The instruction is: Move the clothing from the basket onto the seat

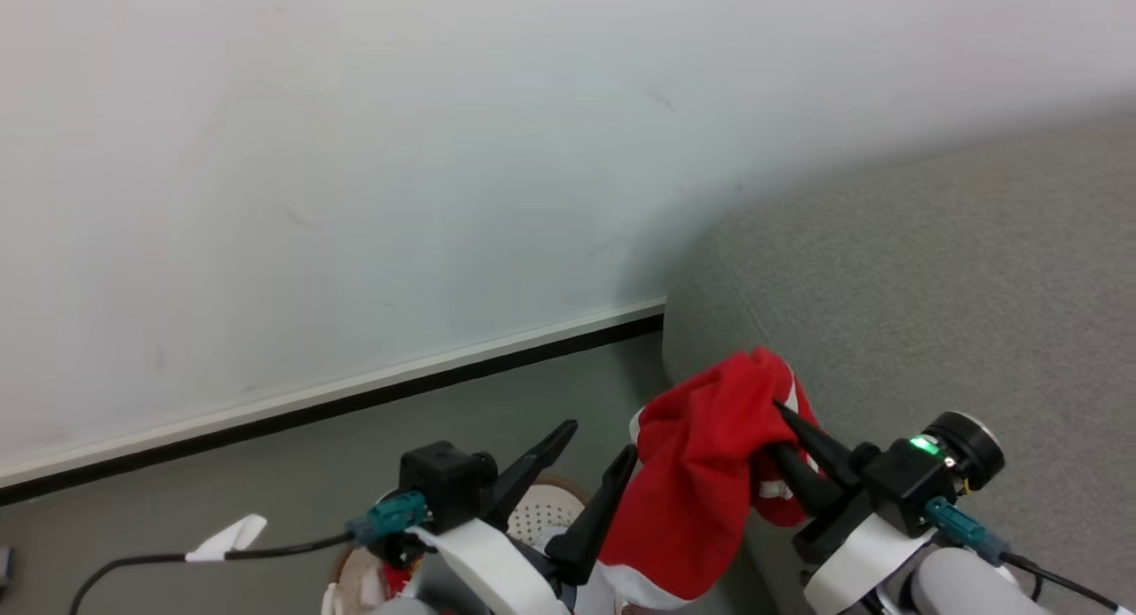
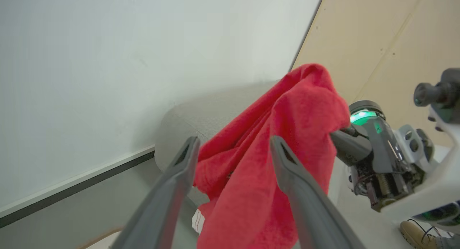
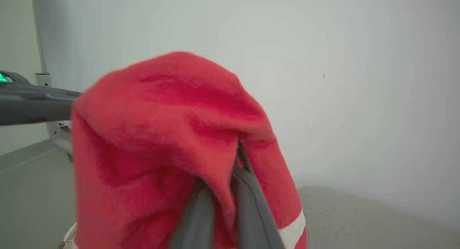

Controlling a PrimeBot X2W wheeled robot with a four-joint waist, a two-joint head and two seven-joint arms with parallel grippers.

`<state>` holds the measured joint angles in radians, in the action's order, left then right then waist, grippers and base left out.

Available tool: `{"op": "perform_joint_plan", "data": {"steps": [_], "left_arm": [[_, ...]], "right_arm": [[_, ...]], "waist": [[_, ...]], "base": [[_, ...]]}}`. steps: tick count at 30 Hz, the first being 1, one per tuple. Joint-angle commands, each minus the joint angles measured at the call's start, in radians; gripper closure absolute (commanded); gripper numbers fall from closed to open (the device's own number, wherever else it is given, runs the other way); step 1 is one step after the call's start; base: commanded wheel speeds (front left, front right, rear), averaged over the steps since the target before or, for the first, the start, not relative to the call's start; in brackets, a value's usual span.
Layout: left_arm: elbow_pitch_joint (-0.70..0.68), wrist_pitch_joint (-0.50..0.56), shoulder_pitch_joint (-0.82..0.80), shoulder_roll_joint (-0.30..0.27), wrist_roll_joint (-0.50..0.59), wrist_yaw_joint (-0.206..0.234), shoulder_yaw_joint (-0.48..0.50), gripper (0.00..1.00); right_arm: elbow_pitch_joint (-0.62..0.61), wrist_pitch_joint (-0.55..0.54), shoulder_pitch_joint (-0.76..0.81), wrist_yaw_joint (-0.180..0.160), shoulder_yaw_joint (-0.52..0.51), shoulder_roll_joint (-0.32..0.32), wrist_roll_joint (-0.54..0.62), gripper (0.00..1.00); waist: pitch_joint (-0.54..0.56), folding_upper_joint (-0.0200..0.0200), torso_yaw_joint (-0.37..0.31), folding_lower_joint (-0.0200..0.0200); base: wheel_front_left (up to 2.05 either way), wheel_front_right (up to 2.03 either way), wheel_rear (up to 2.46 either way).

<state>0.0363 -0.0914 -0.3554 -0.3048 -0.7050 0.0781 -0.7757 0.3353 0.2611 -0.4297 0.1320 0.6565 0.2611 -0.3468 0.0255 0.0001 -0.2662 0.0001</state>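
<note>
1. Head view: the right gripper (image 1: 774, 429) is clenched on a bunched fold of the red garment (image 1: 701, 491). The garment hangs in the air, above the basket (image 1: 543, 508) and close against the corner of the sofa (image 1: 932, 287). The left gripper (image 1: 599, 442) is spread wide and grips nothing, with one finger right at the cloth's edge.
2. Left wrist view: looking along those spread fingers, the cloth drapes in loose folds from the other arm's pinch. It looks soft, limp and light to me. Expect it to sag and swing rather than hold a shape.
3. Right wrist view: the two fingers are pressed together with cloth caught between them, and the rest flops over the tips. A white stripe (image 3: 291, 229) shows low down. A thick gathered fold seems the safest place to hold, as a single thin layer could slip out. It isn't fragile, though the trailing hem might snag on the basket.
</note>
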Motion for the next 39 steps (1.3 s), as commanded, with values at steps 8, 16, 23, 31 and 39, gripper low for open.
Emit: {"op": "perform_joint_plan", "data": {"steps": [8, 16, 23, 31, 39], "left_arm": [[0.013, -0.019, -0.019, 0.018, 0.017, -0.014, -0.016, 0.00], [-0.003, -0.011, -0.037, 0.020, 0.028, -0.013, -0.029, 0.00], [-0.060, 0.044, -0.132, 0.002, 0.062, -0.021, -0.037, 0.00], [-0.121, 0.152, -0.369, -0.025, 0.146, -0.079, -0.046, 0.00], [-0.135, 0.168, -0.558, 0.003, 0.201, -0.120, -0.034, 0.00]], "right_arm": [[-0.078, 0.003, 0.057, -0.002, -0.112, 0.069, 0.027, 1.00], [-0.097, 0.003, 0.081, -0.002, -0.167, 0.059, 0.031, 1.00], [-0.112, 0.003, 0.031, -0.002, -0.333, 0.008, 0.031, 1.00], [-0.067, 0.003, -0.227, -0.002, -0.546, -0.004, 0.083, 1.00], [0.136, -0.043, -0.580, -0.003, -0.671, 0.106, 0.075, 1.00]], "waist": [[-0.052, -0.0001, -0.160, -0.0001], [-0.102, -0.0001, -0.253, -0.0001], [-0.271, -0.0001, -0.209, -0.0001], [-0.571, -0.0001, -0.101, -0.0001], [-0.775, -0.0001, -0.012, -0.0001]], "base": [[0.00, 0.00, 0.00], [0.00, 0.00, 0.00], [0.00, 0.00, 0.00], [0.00, 0.00, 0.00], [0.00, 0.00, 0.00]]}}
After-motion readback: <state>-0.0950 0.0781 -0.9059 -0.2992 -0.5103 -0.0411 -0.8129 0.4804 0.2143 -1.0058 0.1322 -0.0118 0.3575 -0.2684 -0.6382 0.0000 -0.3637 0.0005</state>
